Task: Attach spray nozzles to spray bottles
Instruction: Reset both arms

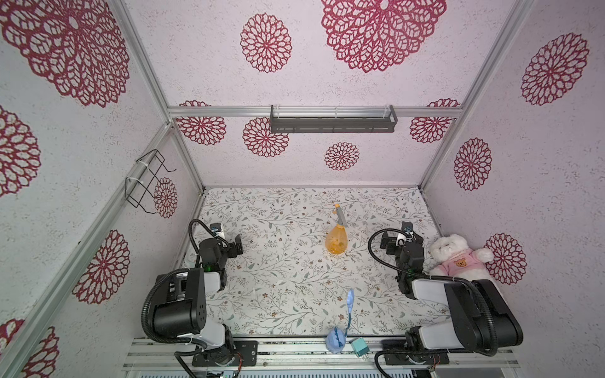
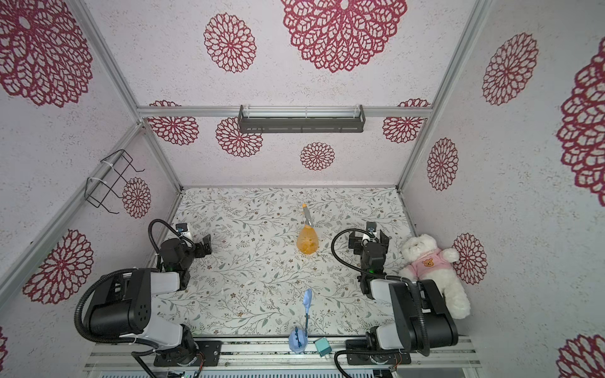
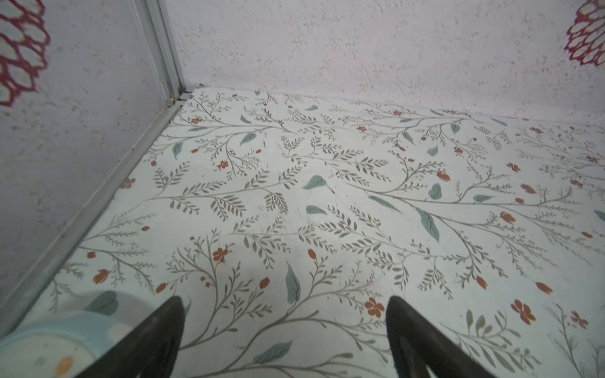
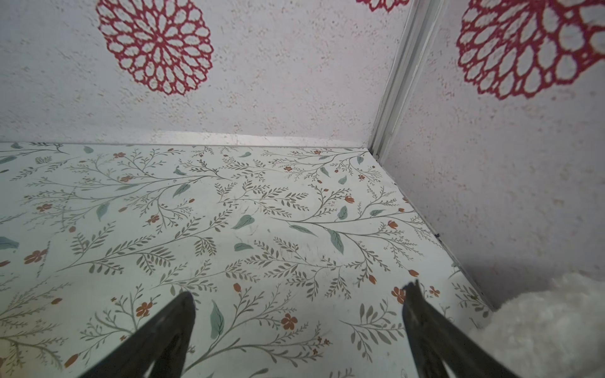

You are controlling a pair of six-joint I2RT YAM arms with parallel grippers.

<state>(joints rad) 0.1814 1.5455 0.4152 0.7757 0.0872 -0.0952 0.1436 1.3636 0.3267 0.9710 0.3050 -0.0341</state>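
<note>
Bottle [image 1: 336, 243], small, translucent orange plastic, pear-shaped, stands upright on the flower-printed bench [image 1: 278, 229]. It is between my two sets of fingers and well apart from both. The grey trigger sprayer with its orange tip and collar [image 1: 340, 216] already sits on the neck, leaning a little toward the back wall.

My left fingers [image 3: 163, 327] are spread as wide as they go and hold nothing, with only bare bench between them. My right fingers [image 4: 178, 322] are equally wide and empty. Neither wrist view catches the bottle.

I judge the joining step as good as done, though from above I cannot tell whether the collar is screwed home or merely resting. If it needs a check, one set of fingers would have to steady the rounded base while the other turns the collar. The narrow neck and light body could tip easily.

To the right of my right fingers a white plush bear in a pink shirt [image 1: 458, 261] slumps against the wall. Nearer the front rail lie a pale blue long-stemmed piece [image 1: 350, 299], a pale blue rounded piece [image 1: 334, 340] and a small teal box [image 1: 360, 347].

I can read no brand or lettering anywhere. The shirt carries only a small bear face.
</note>
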